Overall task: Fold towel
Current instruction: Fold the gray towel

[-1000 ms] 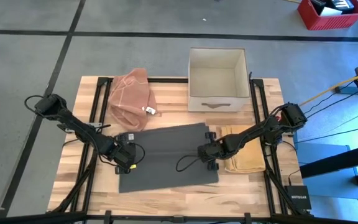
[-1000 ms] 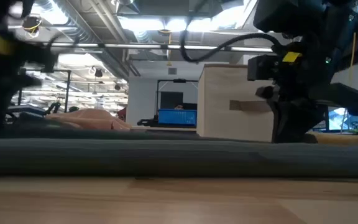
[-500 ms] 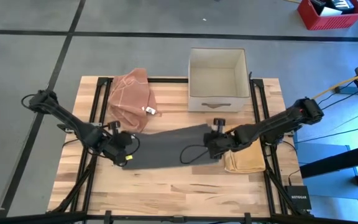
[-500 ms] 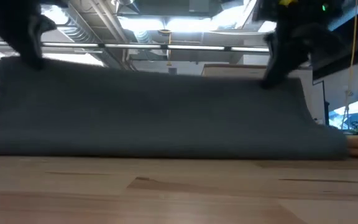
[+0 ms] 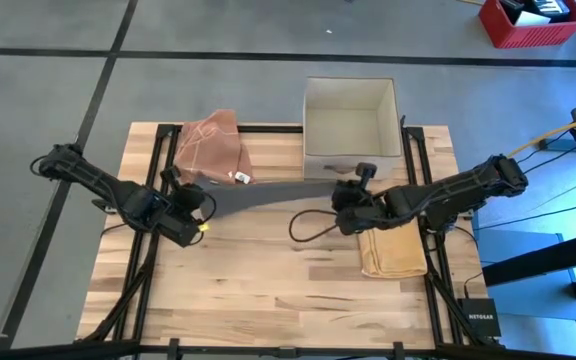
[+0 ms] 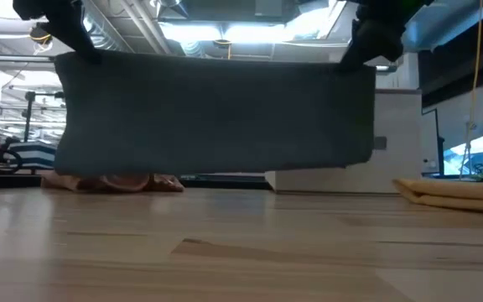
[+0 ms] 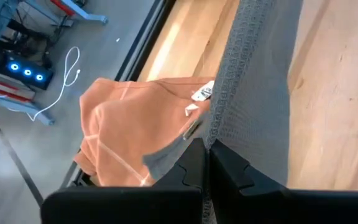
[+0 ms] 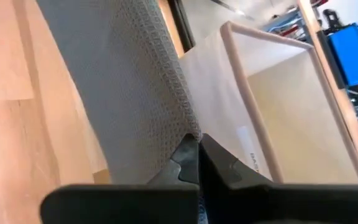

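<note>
A dark grey woven towel (image 6: 216, 109) hangs stretched above the wooden bench (image 5: 268, 290), its top corners clamped by the left gripper (image 5: 190, 200) and the right gripper (image 5: 346, 205). Nearby lie a crumpled peach cloth (image 5: 213, 155), an open beige box (image 5: 350, 125) and a folded yellow cloth (image 5: 393, 250).

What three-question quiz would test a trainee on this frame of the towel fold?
1. True or false: the grey towel hangs clear of the table.
2. Which grippers are shut on it? A) left only B) right only C) both
3. Fill in: the folded yellow towel lies under the ____ arm.

Key: 1 true. 2 C: left gripper and right gripper each pinch a top corner. 3 right.
</note>
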{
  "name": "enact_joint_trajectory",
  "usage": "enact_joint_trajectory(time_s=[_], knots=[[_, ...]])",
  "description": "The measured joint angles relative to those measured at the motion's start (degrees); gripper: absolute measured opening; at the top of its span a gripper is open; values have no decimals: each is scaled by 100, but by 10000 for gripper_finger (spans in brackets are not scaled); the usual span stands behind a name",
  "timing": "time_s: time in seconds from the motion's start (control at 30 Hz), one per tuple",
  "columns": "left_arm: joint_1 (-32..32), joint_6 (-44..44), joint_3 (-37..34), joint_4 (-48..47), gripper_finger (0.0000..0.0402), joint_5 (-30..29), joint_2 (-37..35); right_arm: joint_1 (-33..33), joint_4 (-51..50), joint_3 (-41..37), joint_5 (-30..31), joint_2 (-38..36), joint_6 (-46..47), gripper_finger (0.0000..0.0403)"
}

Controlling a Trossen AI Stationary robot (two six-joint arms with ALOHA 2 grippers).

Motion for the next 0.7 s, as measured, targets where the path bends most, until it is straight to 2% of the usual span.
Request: enact_joint_trajectory(time_s=[0.17,0.33,0.47,0.7], knots=[[-5,-135,0,62,1,55,-11,14,12,0,-360,0,65,1],[-156,-143,0,576,1,770,-13,18,-51,0,-1368,-37,563,1],[-338,-57,0,1132,1,1212,-13,18,-169,32,-1955,-165,825,1],[-428,97,0,1871,1,2620,-13,18,-261,321,-4061,-409,978,1]])
